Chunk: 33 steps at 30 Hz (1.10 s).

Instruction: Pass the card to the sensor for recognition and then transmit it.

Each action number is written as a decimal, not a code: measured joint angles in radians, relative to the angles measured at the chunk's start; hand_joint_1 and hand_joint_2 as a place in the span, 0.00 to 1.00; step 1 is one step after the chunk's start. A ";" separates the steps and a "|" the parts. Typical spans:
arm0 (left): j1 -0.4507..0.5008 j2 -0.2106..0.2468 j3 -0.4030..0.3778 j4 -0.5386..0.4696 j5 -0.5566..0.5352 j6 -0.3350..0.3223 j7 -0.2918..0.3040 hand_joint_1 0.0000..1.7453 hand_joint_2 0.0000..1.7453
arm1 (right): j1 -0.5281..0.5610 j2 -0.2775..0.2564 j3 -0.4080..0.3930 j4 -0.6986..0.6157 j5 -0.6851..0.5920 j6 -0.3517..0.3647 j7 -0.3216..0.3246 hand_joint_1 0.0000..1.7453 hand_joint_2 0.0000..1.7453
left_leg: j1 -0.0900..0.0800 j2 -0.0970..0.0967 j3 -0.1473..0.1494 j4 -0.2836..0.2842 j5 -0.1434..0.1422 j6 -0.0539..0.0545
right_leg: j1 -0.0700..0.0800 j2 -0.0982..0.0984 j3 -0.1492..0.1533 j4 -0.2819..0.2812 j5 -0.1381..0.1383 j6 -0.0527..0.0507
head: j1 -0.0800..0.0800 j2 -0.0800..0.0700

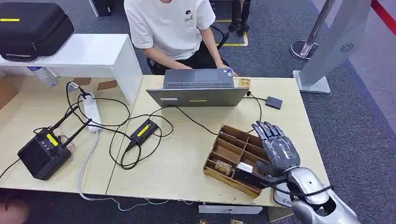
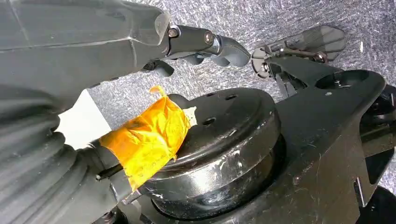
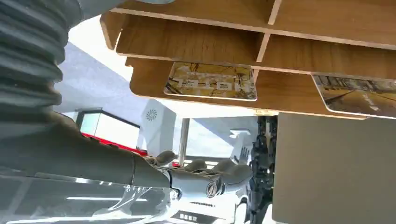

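Right hand (image 1: pixel 276 145) hovers flat over the wooden tray (image 1: pixel 223 148), fingers spread, holding nothing. A card (image 3: pixel 211 81) lies in a compartment. Left hand's (image 2: pixel 140 32) state: open and empty.

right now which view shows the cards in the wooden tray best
The right wrist view: one card fills a slot of the wooden tray with its print visible, another at the edge. The head view shows the cards smaller; the left wrist view looks at the floor.
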 joint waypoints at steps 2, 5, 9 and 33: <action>0.000 0.000 0.000 0.000 0.001 0.000 0.001 0.00 1.00 | 0.004 0.013 -0.008 0.007 0.008 -0.023 -0.013 0.00 1.00 | 0.000 0.000 0.000 0.000 0.000 0.000 | 0.000 0.000 0.000 0.000 0.000 0.000 | 0.000 0.000; 0.000 0.000 -0.001 0.000 0.005 0.000 0.001 0.00 1.00 | 0.009 0.036 -0.019 0.021 0.016 -0.055 -0.022 0.00 1.00 | 0.000 0.000 0.000 0.000 0.000 0.000 | 0.000 0.000 0.000 0.000 0.000 0.000 | 0.000 0.000; 0.000 0.000 -0.002 0.000 0.010 0.000 0.002 0.00 1.00 | 0.011 0.052 -0.035 0.036 0.016 -0.071 -0.026 0.00 1.00 | 0.000 0.000 0.000 0.000 0.000 0.000 | 0.000 0.000 0.000 0.000 0.000 0.000 | 0.000 0.000; -0.002 0.000 -0.010 0.000 0.012 -0.002 0.009 0.00 1.00 | 0.016 0.080 -0.139 0.154 0.013 -0.108 -0.025 0.00 1.00 | 0.000 0.000 0.000 0.000 0.000 0.000 | 0.000 0.000 0.000 0.000 0.000 0.000 | 0.000 0.000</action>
